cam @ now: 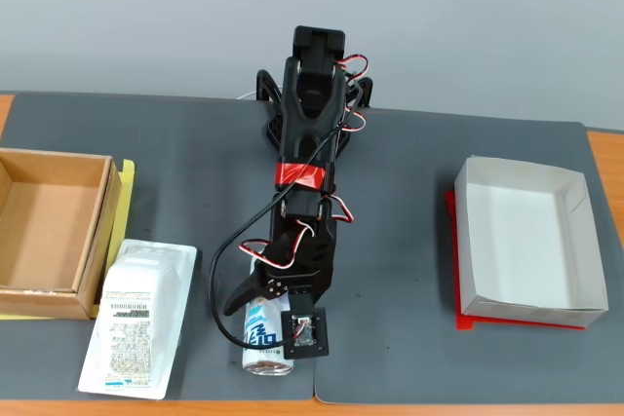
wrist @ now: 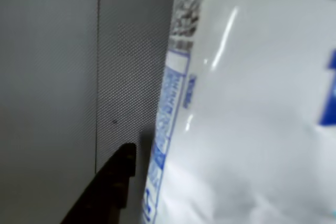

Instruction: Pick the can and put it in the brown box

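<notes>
The can (wrist: pixel 247 108) filled most of my wrist view, pressed up close, white with blue print down its side, and one dark finger (wrist: pixel 113 182) of my gripper stood just beside it over the grey mat (wrist: pixel 52 77). In the fixed view that mat (cam: pixel 409 172) was the largest thing, with my arm (cam: pixel 310 143) reaching out across its middle toward the near edge. To the right sat the white paper box (cam: pixel 526 241) on its red sheet (cam: pixel 458 319), and at the far left the brown box (cam: pixel 58 231), empty as far as I could see. Between the brown box and my arm lay the flat plastic-wrapped packet (cam: pixel 136 323). My gripper (cam: pixel 261 311) was down over the can (cam: pixel 265 343), which lay on the mat at the near edge, jaws on either side of it; I could not tell whether they had closed on it or merely straddled it. I judged the task barely begun: nothing lifted, and the whole carry leftward remained. The packet lay right on that line, so I reckoned the can would need to go over it.
</notes>
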Available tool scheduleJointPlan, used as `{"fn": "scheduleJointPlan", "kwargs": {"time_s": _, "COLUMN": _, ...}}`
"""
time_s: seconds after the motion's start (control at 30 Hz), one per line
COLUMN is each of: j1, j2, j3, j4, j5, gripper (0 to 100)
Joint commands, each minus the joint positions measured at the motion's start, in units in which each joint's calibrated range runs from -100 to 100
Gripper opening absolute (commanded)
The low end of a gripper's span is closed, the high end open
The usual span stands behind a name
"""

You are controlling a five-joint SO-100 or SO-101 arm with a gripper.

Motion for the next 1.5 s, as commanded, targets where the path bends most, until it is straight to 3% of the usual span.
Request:
{"fn": "scheduleJointPlan", "kwargs": {"time_s": 0.0, "j1": 0.6, "j2": 0.5, "j3": -2.3, "j4": -1.2, "j5": 0.1, "gripper": 44}}
{"fn": "scheduleJointPlan", "kwargs": {"time_s": 0.37, "j1": 0.7, "j2": 1.7, "j3": -2.2, "j4": -3.0, "j5": 0.1, "gripper": 42}}
{"fn": "scheduleJointPlan", "kwargs": {"time_s": 0.6, "j1": 0.7, "j2": 1.7, "j3": -2.1, "j4": -3.0, "j5": 0.1, "gripper": 20}}
{"fn": "scheduleJointPlan", "kwargs": {"time_s": 0.77, "j1": 0.7, "j2": 1.7, "j3": -2.2, "j4": -2.8, "j5": 0.1, "gripper": 11}}
{"fn": "scheduleJointPlan", "kwargs": {"time_s": 1.13, "j1": 0.8, "j2": -1.8, "j3": -5.3, "j4": -0.1, "j5": 0.2, "gripper": 11}}
{"fn": "scheduleJointPlan", "kwargs": {"time_s": 1.47, "j1": 2.7, "j2": -14.2, "j3": -19.1, "j4": 15.0, "j5": 8.6, "gripper": 10}}
